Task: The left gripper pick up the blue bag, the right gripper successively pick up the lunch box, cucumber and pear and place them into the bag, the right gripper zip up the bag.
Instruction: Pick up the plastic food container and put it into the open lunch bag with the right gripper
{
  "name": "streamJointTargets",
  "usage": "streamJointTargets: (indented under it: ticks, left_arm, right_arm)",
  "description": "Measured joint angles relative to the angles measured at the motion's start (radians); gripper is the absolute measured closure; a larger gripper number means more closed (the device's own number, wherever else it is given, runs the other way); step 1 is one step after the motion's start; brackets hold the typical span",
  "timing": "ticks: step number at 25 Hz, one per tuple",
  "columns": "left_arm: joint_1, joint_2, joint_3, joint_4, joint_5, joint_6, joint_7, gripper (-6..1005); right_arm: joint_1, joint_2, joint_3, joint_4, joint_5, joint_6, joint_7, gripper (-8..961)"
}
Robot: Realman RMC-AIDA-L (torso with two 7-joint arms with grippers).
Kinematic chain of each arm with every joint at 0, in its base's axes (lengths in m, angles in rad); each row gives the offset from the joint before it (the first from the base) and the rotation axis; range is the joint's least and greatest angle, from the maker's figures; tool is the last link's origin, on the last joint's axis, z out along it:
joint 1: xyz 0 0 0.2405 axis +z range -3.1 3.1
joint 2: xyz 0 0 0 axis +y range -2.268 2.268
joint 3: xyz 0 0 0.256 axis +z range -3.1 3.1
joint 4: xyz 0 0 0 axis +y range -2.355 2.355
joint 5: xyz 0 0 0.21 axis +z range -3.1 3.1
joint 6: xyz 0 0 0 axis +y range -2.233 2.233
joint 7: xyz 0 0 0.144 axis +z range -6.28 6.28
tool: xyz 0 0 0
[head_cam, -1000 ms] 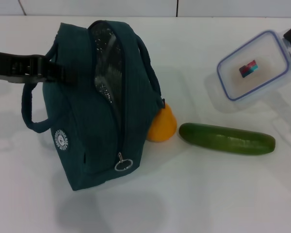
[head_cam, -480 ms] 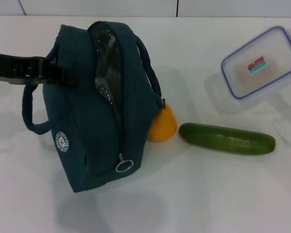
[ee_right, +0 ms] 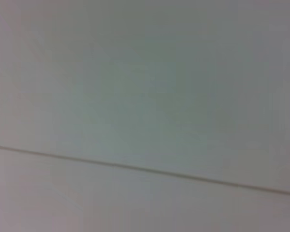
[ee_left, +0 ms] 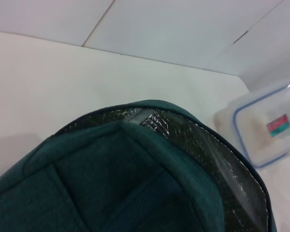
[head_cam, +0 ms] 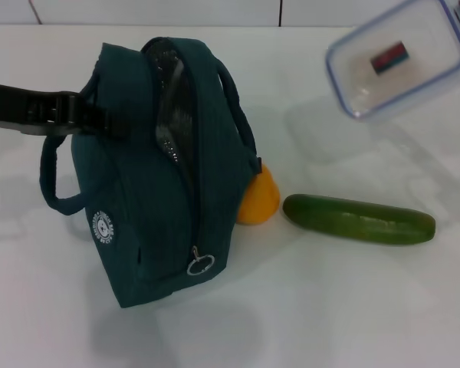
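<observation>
The blue bag (head_cam: 153,169) stands tilted on the white table (head_cam: 330,307) and serves as the reference point. A round white logo (head_cam: 101,225) sits low on its near side panel; the lettering on it is too small to read. A metal ring zipper pull (head_cam: 200,264) hangs at the near end of the open zip. Silver foil lining (head_cam: 169,107) shows through the opening; nothing can be made out inside it.

The pear (head_cam: 258,196) touches the bag's right side. The cucumber (head_cam: 358,219) lies just beyond the pear, farther right.

The left gripper (head_cam: 84,115) is clamped on the bag's upper left edge beside a loop handle (head_cam: 52,172).

The lunch box (head_cam: 399,57) is off the table, tilted, up and to the right of the bag. It carries a small red and blue sticker (head_cam: 388,57) with no legible text. The right gripper's claw is closed on the lunch box.

The left wrist view alone shows the lining (ee_left: 208,159) at close range, with the lunch box (ee_left: 268,128) beyond it. The right wrist view shows only a pale surface crossed by a seam.
</observation>
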Motion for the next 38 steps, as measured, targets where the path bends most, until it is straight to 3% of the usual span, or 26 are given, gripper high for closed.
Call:
streamJointTargets:
  ticks: [23,30,38]
  left_arm:
    - [-0.020,-0.002,0.054,-0.027,-0.006,-0.008,0.012,950]
    - [-0.039,-0.004,0.057,-0.052,-0.008,-0.018,0.030,950]
    - [-0.027,-0.003,0.047,-0.054,-0.044,-0.067,0.045,950]
  right_arm:
    - [0.423,0.000,-0.007,0.155,0.004,-0.076,-0.007,857]
    - [0.498,0.001,-0.001,0.205,-0.065,-0.030,-0.028,857]
    - [0.498,0.000,0.000,0.217,-0.153,0.061,-0.064,856]
